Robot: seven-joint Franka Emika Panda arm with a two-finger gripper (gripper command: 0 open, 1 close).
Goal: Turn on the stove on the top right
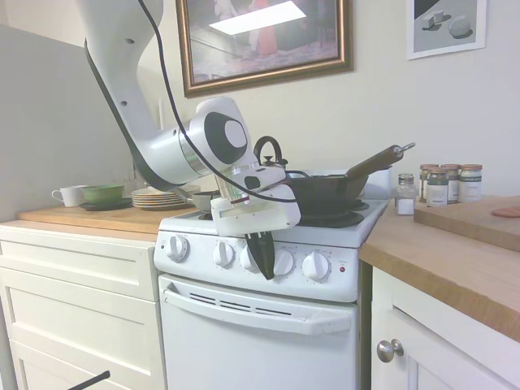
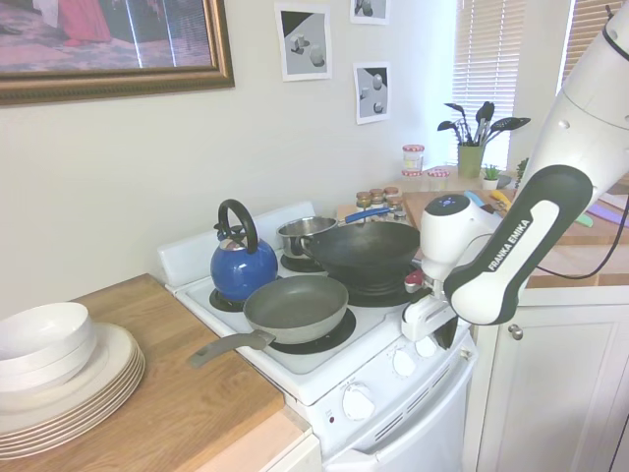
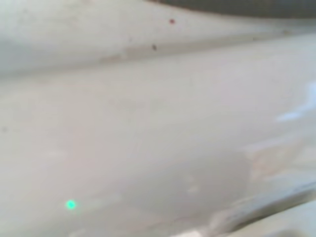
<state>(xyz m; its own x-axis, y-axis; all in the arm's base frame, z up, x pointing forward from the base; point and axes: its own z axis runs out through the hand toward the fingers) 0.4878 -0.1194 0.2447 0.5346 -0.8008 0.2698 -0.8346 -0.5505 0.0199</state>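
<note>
The stove (image 1: 268, 325) knobs (image 1: 315, 266) look small, hard and smooth – pinch one by its round edge – and the gripper (image 1: 264, 258) looks pressed together.

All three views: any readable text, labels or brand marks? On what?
"FRANKA EMIKA" on the arm's dark link, second exterior view.
Spice jar labels: too small to read.
Stove knob markings: not legible.
Wall prints: no readable text.
Wrist view: blurred, no text.

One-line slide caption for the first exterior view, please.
Franka arm's pincer points down in front of the knob row on the white stove, black wok on top.
</note>
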